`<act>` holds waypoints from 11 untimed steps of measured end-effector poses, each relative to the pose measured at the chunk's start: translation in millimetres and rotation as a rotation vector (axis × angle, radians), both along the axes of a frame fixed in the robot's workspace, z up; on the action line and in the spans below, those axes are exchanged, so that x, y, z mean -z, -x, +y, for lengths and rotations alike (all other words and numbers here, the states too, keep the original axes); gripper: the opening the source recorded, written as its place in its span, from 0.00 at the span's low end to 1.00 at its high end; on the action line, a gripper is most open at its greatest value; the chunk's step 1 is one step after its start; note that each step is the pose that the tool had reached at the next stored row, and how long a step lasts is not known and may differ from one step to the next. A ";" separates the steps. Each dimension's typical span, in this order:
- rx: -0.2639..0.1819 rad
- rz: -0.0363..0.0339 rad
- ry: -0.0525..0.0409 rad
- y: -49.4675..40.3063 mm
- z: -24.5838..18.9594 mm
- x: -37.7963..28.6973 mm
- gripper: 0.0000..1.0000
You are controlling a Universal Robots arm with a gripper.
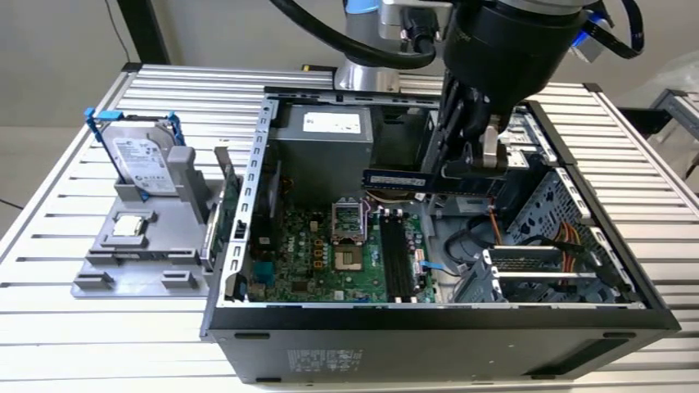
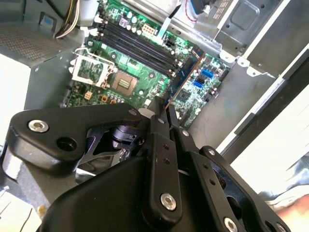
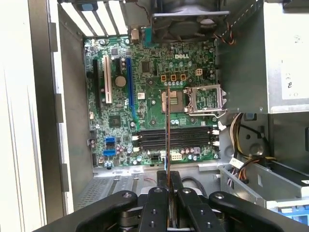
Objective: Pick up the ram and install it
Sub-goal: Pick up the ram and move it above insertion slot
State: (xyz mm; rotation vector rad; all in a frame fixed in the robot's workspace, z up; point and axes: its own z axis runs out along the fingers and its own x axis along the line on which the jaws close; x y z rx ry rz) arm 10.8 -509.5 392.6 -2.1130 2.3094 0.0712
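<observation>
Grips the ram (image 1: 395, 178) by one end, end effector (image 1: 480, 168) clamped shut on it, up in the air inside the open computer case (image 1: 437, 336) on the tabletop (image 1: 65, 205). In the first wrist view, hangs edge-on above the motherboard (image 3: 145, 96) and its black memory slots (image 3: 193, 137), not touching them.

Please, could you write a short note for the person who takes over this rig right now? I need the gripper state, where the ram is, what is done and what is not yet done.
Gripper: shut on the ram, gripping it near one end.
Ram: in the air inside the open computer case, above the motherboard. In the first wrist view it is edge-on and crosses over the memory slots.
Done: the ram is picked up and brought over the case.
Left: the ram is not yet seated in a slot.
Other: the hard drive stands in its grey stand outside the case, on the exterior view's left.
</observation>
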 end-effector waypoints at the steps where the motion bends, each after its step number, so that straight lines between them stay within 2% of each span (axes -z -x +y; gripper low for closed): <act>1: 0.001 0.0000 0.0000 -1.2 0.0 0.0 0.00; 9: 0.007 -0.0001 -0.0001 -3.1 0.3 0.1 0.00; 11: 0.007 0.0000 0.0000 -3.0 2.6 0.0 0.00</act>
